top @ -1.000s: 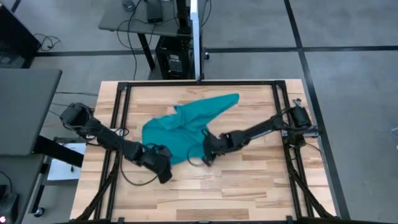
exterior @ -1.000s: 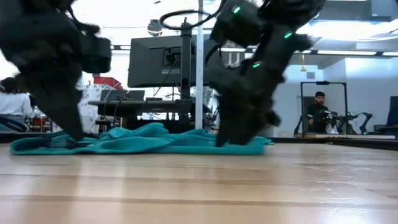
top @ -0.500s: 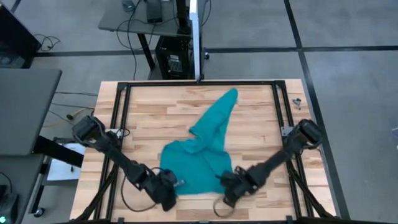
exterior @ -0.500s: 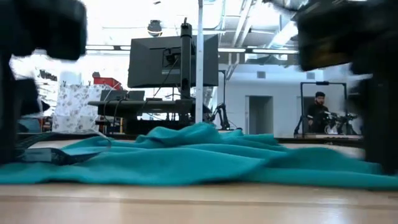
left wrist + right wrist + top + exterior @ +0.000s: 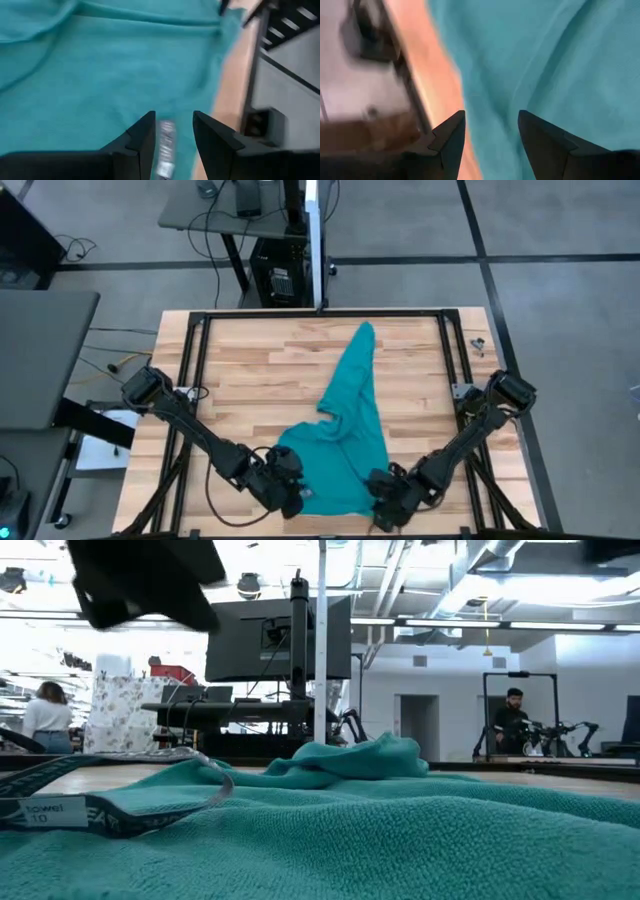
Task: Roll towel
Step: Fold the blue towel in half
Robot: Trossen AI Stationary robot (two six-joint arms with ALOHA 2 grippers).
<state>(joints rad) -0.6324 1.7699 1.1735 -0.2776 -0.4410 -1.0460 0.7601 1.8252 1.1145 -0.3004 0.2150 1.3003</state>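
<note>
The towel [image 5: 345, 435] lies crumpled on the counter [image 5: 250, 360] in the high view: a narrow tail runs toward the upper centre of the frame, and a broader panel spreads along the lower edge. Its pale tag [image 5: 45, 812] shows at lower left of the low view, on the near hem.

My left tool [image 5: 288, 492] sits at the panel's lower-left corner and my right tool [image 5: 385, 498] at its lower-right corner. The wrist views show my fingers [image 5: 142, 142] parted to a moderate gap at the cloth, with the tag between the left pair, and the right pair [image 5: 451, 142] likewise apart about the hem. I judge that the right most likely holds fabric already, while the left has no clear grip yet.

Risks, as I judge them:
- The hem lies very close to the counter's lower edge, so cloth may slip over it.
- Unequal corner grips would start a skewed roll.
- The bunched fold at mid-length would wind in as a lump.
- Pinching only the tag would lift no towel.
</note>
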